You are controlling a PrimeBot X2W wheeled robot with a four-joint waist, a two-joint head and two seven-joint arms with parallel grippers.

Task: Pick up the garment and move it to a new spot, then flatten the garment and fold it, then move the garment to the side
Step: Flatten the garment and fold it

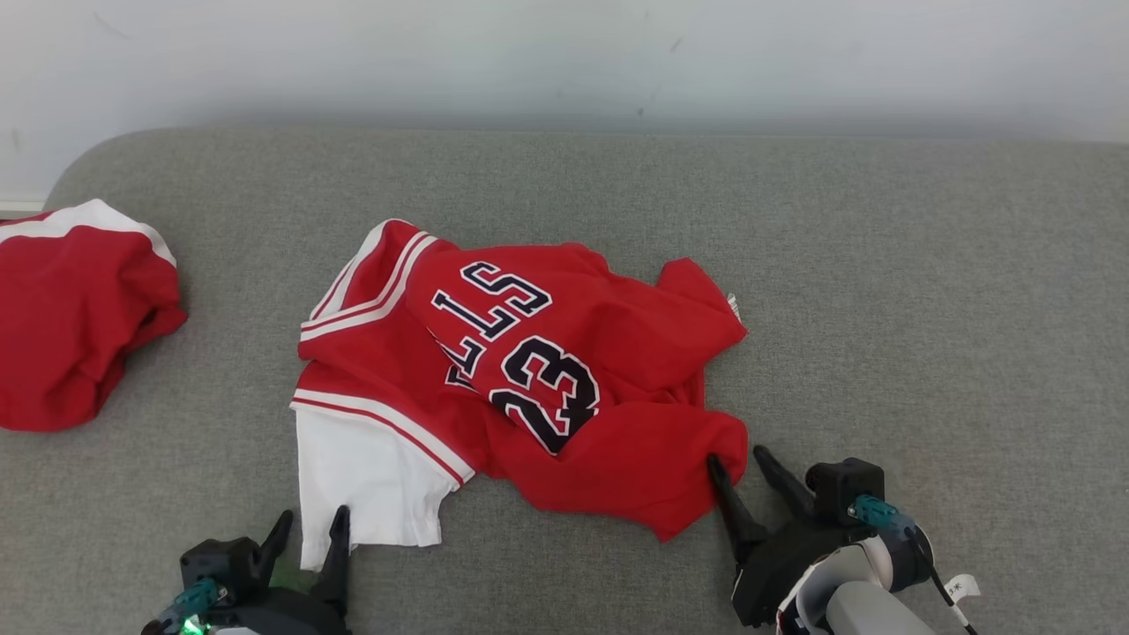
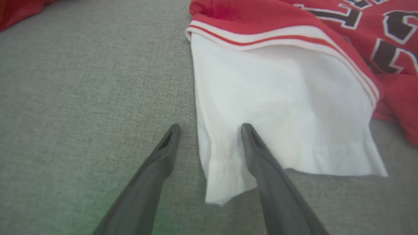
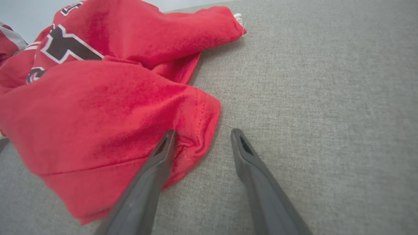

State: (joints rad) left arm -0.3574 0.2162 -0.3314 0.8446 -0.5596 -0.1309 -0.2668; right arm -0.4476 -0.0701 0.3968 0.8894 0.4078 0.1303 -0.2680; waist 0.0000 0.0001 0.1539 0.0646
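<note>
Grey fabric surface (image 1: pixel 882 309) meets a pale wall (image 1: pixel 564 53); left end effector (image 1: pixel 314 514) and right end effector (image 1: pixel 736 456) gape beside the jersey (image 1: pixel 635 344).

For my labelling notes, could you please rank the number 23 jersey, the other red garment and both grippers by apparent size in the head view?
1. number 23 jersey
2. other red garment, though it is cut off at the left edge
3. right gripper and left gripper: both are cropped and close to the camera, so unranked
</note>
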